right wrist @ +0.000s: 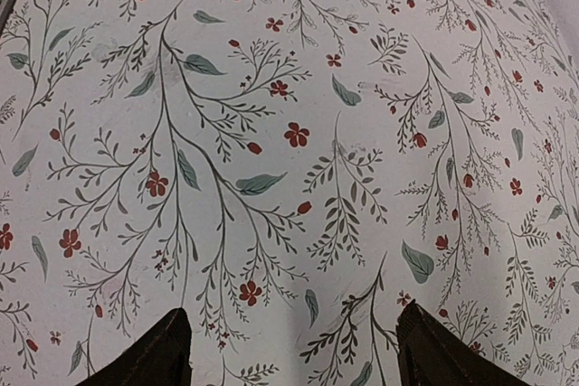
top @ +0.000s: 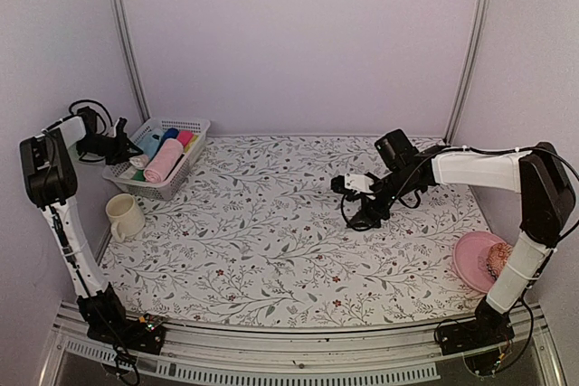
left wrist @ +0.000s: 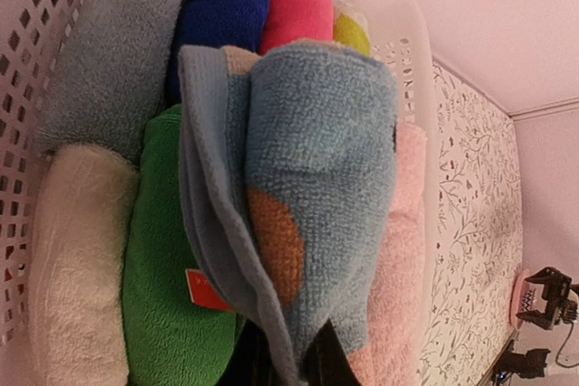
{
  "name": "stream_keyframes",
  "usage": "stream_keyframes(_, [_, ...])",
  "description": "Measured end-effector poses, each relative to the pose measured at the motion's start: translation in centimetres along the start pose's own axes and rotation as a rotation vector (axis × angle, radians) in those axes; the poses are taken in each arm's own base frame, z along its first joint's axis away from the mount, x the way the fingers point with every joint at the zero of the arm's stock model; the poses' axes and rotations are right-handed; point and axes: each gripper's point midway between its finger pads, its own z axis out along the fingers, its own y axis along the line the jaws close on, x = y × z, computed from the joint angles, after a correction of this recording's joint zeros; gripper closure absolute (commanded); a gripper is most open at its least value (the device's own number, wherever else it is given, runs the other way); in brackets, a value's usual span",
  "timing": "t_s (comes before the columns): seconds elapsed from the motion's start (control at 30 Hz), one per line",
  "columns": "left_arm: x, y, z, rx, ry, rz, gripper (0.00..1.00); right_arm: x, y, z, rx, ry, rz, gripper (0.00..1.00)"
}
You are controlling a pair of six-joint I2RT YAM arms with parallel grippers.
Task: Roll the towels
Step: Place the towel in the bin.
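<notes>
The left gripper (left wrist: 289,354) grips the blue towel (left wrist: 317,187), which hangs lengthwise above the basket (left wrist: 412,70); the right gripper (right wrist: 289,350) is open over the counter (right wrist: 289,133).

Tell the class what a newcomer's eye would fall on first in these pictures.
First, the white basket of coloured towels at the table's far left, where the left gripper pinches a light blue towel with an orange patch. Then the right gripper, open over the bare flowered tablecloth, and the pink plate at the right edge.

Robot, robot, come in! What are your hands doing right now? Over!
Left gripper shut on light blue towel over basket. Right gripper open, empty, above table. Nothing blocking.
</notes>
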Motion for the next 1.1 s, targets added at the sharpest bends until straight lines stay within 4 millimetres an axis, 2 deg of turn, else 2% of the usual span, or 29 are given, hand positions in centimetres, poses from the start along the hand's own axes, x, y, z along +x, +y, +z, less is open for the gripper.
stream_keyframes(0.37, [1.1,0.7,0.5,-0.030,0.031,-0.016,1.00,0.2,0.0,0.1,-0.001,0.006,0.002,0.22])
stream_keyframes(0.63, [2.5,1.5,1.8,-0.037,0.072,-0.041,0.99,0.2,0.0,0.1,0.001,0.008,0.002,0.22])
stream_keyframes(0.83, [2.7,1.9,1.8,-0.061,0.079,-0.046,0.58,0.2,0.0,0.1,0.001,0.009,0.002,0.22])
stream_keyframes(0.9, [2.8,2.3,1.9,-0.085,0.082,-0.057,0.54,0.2,0.0,0.1,0.001,0.009,0.002,0.22])
stream_keyframes(1.1, [2.9,3.3,1.7,-0.143,0.084,-0.073,0.52,0.3,0.1,0.0,-0.003,0.011,0.005,0.22])
